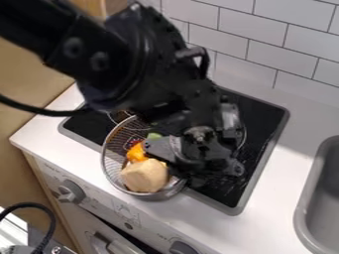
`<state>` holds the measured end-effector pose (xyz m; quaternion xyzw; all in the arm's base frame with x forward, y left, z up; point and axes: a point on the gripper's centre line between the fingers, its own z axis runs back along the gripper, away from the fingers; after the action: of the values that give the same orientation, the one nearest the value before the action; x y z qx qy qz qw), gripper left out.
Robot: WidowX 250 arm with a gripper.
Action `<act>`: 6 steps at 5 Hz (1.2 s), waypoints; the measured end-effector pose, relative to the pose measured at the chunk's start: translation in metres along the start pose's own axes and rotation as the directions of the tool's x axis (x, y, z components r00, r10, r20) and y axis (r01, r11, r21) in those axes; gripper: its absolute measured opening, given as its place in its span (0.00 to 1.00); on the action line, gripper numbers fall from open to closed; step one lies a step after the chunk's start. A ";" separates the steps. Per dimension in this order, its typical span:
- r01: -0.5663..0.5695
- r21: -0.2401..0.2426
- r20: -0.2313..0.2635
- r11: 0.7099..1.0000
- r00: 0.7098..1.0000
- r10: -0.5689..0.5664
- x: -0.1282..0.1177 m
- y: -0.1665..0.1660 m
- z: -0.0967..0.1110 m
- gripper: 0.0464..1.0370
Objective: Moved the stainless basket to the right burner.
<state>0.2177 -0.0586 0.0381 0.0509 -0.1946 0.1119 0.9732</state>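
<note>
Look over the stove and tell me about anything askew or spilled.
The wire basket looks off-centre: in this view it juts past the front rim of the cooktop, toward the knobs. Its tan chunk and orange piece are inside, and no spilled food shows.

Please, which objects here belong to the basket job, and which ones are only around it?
Job:
- wire basket
- orange piece and beige piece inside it
- black stove top

Only around:
- grey sink
- left front knob
- tiled wall
</note>
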 end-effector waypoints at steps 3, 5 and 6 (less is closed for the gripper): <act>0.032 0.050 -0.015 0.998 0.999 -0.031 0.032 0.000 0.037 0.01; 0.099 0.061 0.005 0.993 0.995 -0.100 0.062 -0.015 0.039 0.01; 0.115 0.063 0.001 0.991 0.993 -0.115 0.086 -0.025 0.029 0.01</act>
<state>0.2903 -0.0701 0.0966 0.0930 -0.1899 0.0616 0.9754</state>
